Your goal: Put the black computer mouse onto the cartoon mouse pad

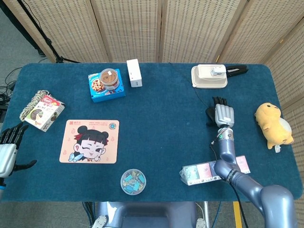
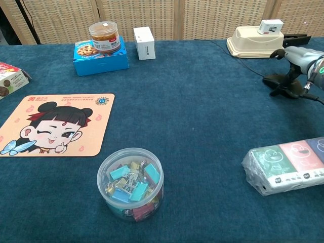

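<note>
The black computer mouse [image 2: 277, 81] sits on the blue table at the right, its thin cable running back toward the far edge. In the head view only its left edge [image 1: 210, 115] shows from under my right hand [image 1: 223, 113]. That hand [image 2: 299, 62] hovers over the mouse with the thumb reaching down to it and the dark fingers raised apart; no closed grip shows. The cartoon mouse pad [image 1: 90, 141], also in the chest view [image 2: 55, 124], lies flat at the front left with nothing on it. My left hand [image 1: 9, 145] waits at the table's left edge, fingers spread, holding nothing.
A clear tub of binder clips [image 1: 133, 182] stands just right of the pad. A wrapped tissue pack [image 1: 204, 173] lies by my right forearm. At the back are a cookie box with a jar [image 1: 107, 84], a white box [image 1: 134, 73] and a beige device [image 1: 209, 77]. A plush toy [image 1: 272, 124] lies far right.
</note>
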Available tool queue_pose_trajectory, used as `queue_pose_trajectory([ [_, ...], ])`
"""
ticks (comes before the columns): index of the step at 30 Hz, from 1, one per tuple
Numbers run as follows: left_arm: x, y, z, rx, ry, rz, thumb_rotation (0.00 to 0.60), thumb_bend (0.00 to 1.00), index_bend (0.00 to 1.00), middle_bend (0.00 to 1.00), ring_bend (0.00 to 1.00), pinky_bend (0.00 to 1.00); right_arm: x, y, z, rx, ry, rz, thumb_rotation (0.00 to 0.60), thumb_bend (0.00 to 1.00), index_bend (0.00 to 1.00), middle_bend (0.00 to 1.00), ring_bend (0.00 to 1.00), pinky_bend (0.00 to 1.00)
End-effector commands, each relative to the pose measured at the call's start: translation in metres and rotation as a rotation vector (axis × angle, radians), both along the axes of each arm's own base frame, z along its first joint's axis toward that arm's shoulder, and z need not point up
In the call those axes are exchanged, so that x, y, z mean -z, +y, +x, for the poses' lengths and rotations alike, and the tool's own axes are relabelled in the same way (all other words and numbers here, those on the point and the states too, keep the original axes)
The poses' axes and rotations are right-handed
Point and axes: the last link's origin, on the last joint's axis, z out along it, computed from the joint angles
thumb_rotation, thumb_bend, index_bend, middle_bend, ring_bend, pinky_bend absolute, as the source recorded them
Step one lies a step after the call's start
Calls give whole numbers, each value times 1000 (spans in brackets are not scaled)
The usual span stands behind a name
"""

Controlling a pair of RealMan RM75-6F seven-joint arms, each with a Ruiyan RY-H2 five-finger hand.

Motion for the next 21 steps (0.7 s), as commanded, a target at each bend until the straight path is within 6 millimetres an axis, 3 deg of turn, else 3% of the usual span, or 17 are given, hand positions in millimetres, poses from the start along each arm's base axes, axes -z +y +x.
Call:
queue_pose_trajectory([
  [1,0,0,0,0,0,0,600,49,0,0,0,0,1,0,0,1,3,1,600,36,169,160,103,343],
  [12,-1,-1,0,1,-12,-1,600,49,0,0,0,0,0,-1,-2,-7,9,-22,600,461,363,378,307,511],
  [21,-1,-2,1,7,-16,-3,600,49,0,0,0,0,0,2,0,-31,3,-31,600,641,389,425,350,561],
])
